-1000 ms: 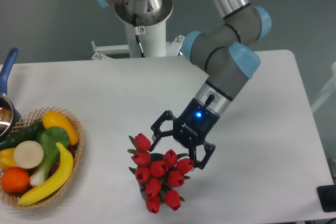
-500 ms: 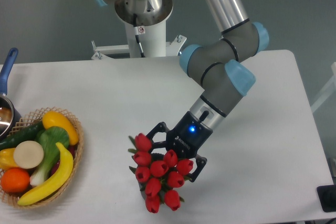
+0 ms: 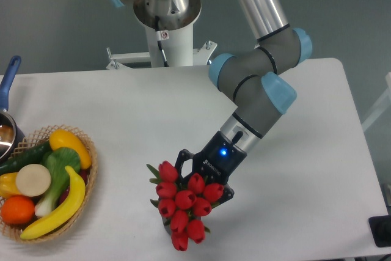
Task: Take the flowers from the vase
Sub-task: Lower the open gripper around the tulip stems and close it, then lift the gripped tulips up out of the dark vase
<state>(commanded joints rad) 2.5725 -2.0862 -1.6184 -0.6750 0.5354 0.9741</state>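
Observation:
The flowers (image 3: 183, 203), a tight bunch of red tulip buds with thin green leaves, stand near the table's front edge. The vase is almost wholly hidden under the bunch; only a dark sliver (image 3: 165, 229) shows at its lower left. My gripper (image 3: 204, 176) comes down from the upper right and sits at the back of the bunch. Its black fingers (image 3: 182, 158) are closed in on the bunch, one at the upper left and one at the right side. The fingertips are hidden among the buds.
A woven wicker basket (image 3: 91, 151) with toy fruit and vegetables sits at the left edge. A pot with a blue handle (image 3: 9, 74) is behind it. The arm's base (image 3: 165, 10) stands at the back. A black object (image 3: 380, 231) is at the lower right.
The gripper has come down and to the left onto the bunch. Its fingers, spread wide before, have closed in on the flowers. The buds are pressed closer together.

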